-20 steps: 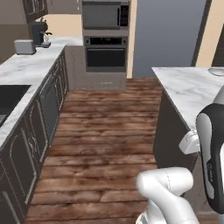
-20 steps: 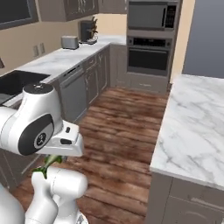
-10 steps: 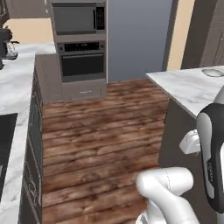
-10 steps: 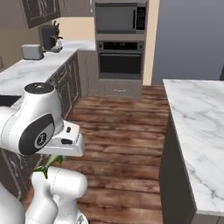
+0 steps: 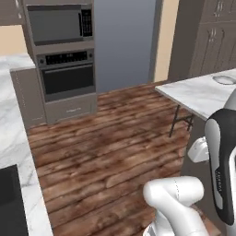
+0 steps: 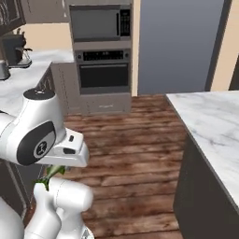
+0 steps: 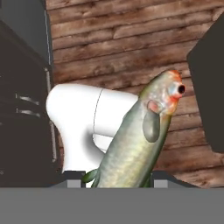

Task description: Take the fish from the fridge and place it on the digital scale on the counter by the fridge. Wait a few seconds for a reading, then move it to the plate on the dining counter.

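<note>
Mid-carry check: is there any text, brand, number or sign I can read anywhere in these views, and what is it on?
No legible text anywhere.
Wall oven: control strip has small pale marks, too blurred to read.
Microwave: panel at its right side shows dark, nothing readable.
Robot arm joint: a small pale mark on the dark cap, too small to read.
Fish in the tool: no markings.
Fridge and dining counter: plain, no labels.

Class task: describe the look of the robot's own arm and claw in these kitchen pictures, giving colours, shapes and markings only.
The arm is glossy white, built of rounded, tube-like links. A round dark grey joint cap on it carries a small white mark. In the left base view a dark grey band with tiny pale lettering runs down one link. The claw shows small dark finger tips.
</note>
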